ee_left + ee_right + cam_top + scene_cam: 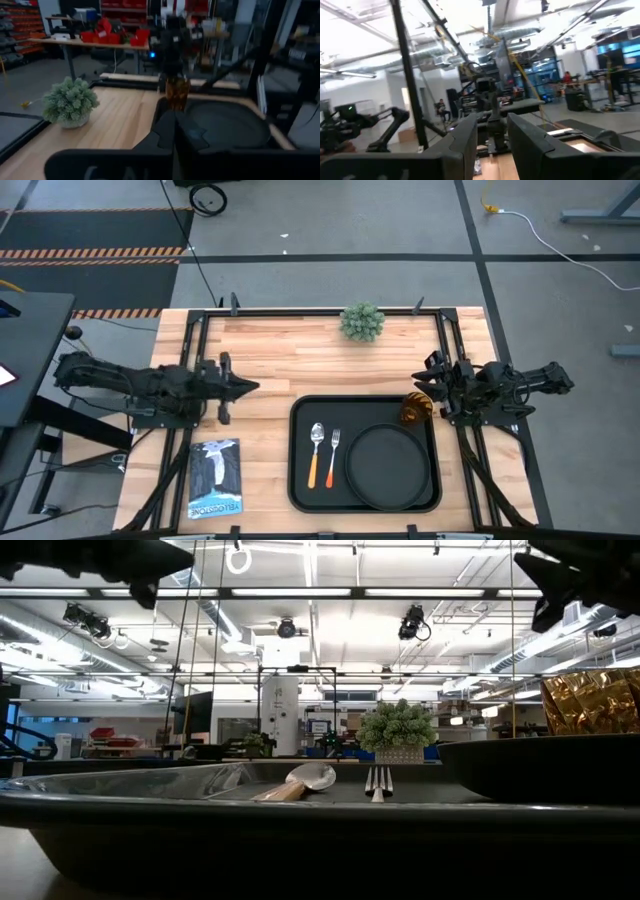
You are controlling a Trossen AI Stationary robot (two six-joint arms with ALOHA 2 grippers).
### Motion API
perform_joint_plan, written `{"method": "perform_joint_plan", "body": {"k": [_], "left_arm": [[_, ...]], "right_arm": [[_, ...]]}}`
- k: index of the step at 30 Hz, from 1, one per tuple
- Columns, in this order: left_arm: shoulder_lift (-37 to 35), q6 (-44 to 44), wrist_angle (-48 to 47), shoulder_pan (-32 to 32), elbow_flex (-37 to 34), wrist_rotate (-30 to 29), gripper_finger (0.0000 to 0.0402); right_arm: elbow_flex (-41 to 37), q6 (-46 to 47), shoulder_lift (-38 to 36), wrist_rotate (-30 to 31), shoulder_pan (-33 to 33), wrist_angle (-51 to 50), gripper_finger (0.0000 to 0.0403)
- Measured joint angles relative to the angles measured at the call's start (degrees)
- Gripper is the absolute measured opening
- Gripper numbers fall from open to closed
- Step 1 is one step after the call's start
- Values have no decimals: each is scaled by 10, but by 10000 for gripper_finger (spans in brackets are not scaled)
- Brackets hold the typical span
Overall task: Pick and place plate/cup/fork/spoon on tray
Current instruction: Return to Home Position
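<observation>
Tray (pixel 297 480) loaded: spoon (pixel 316 452), fork (pixel 334 454), plate (pixel 388 466), cup (pixel 416 410) all seen inside, cup at far right corner. Task judged almost done. Right gripper (pixel 428 387) well above cup height, fingers apart, nothing held. Left gripper (pixel 248 387) parked well left, fingers together.

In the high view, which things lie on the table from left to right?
Left gripper → booklet → spoon → fork → plate → right gripper.
</observation>
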Motion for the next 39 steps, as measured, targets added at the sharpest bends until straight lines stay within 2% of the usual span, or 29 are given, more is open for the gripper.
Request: {"method": "perform_joint_plan", "body": {"k": [6,10,15,21,39], "left_arm": [[-93,-39,1,0,-58,-3,8],[-130,-50,20,-1,-94,-7,8],[-155,-50,94,-1,-152,-5,9],[-158,-50,154,-1,-205,-8,9],[-157,-37,108,-1,-205,-9,9]], "right_arm": [[-6,1,0,72,0,3,114],[-6,-2,0,90,0,6,114],[-6,18,1,111,0,6,114],[-6,12,2,108,0,-10,114],[-6,-4,2,107,0,-17,114]]}}
